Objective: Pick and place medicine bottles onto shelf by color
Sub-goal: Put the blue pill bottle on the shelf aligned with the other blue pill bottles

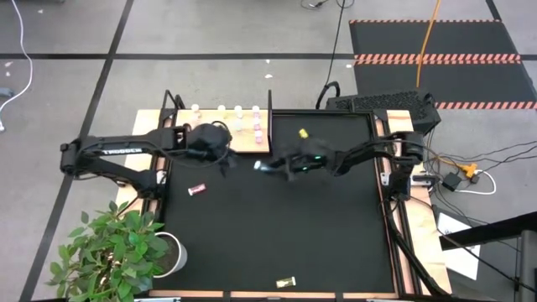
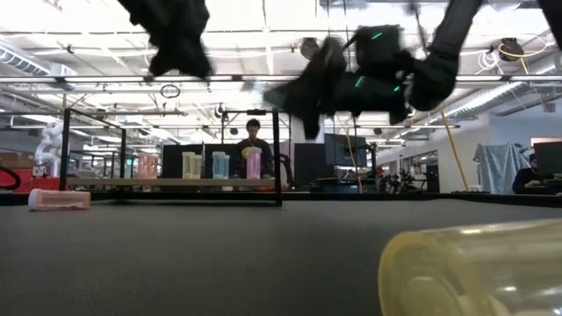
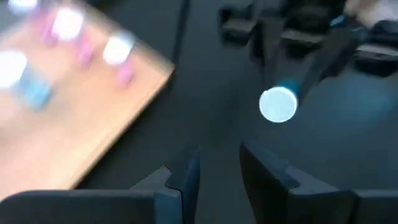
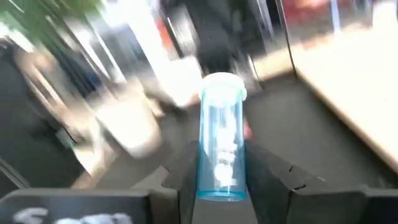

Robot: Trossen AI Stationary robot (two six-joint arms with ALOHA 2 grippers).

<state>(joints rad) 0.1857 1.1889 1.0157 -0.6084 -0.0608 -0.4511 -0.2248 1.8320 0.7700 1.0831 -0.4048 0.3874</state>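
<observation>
Gripping a light blue medicine bottle (image 4: 221, 140) between its two fingers, the right gripper (image 1: 267, 166) hangs above the black mat (image 1: 277, 226) just right of the shelf (image 1: 243, 141). The left gripper (image 1: 225, 164) hovers close by at the shelf's near edge, jaws narrow with nothing between them. Pink, blue and yellow-olive bottles stand in rows on the shelf, behind a thin black frame post (image 1: 270, 117). On the mat lie a pink bottle (image 1: 197, 190) to the left and a yellow one (image 1: 303, 132) near the front edge. A potted plant (image 1: 113, 247) sits at the near left corner.
</observation>
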